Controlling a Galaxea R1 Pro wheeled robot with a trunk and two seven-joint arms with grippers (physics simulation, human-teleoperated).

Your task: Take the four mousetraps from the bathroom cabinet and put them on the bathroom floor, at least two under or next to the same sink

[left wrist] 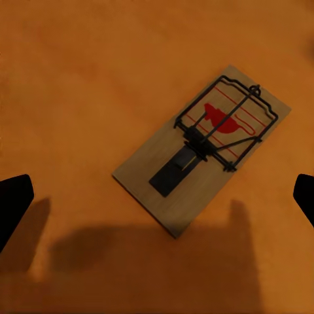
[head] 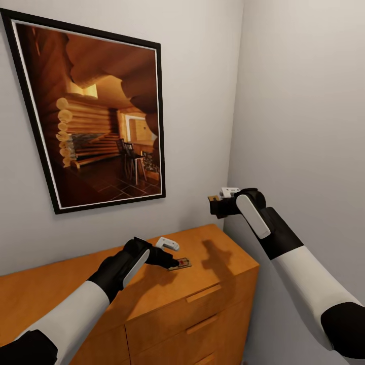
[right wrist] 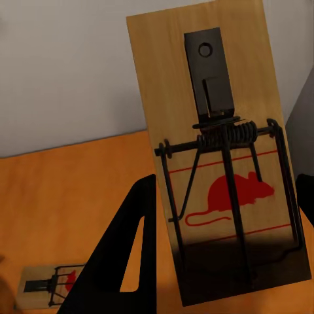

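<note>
Matt wooden cabinet (head: 213,268), wood-based mousetrap (left wrist: 203,147)

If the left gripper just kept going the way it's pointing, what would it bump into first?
Most likely the mousetrap lying flat on the cabinet top. The left gripper is open, and the left wrist view looks straight down on the trap between its fingers. How far above it the gripper hangs is hard to judge.

Left gripper (head: 175,262) reaches low with jaws spread; right gripper (head: 217,203) is raised, jaws clamped
</note>
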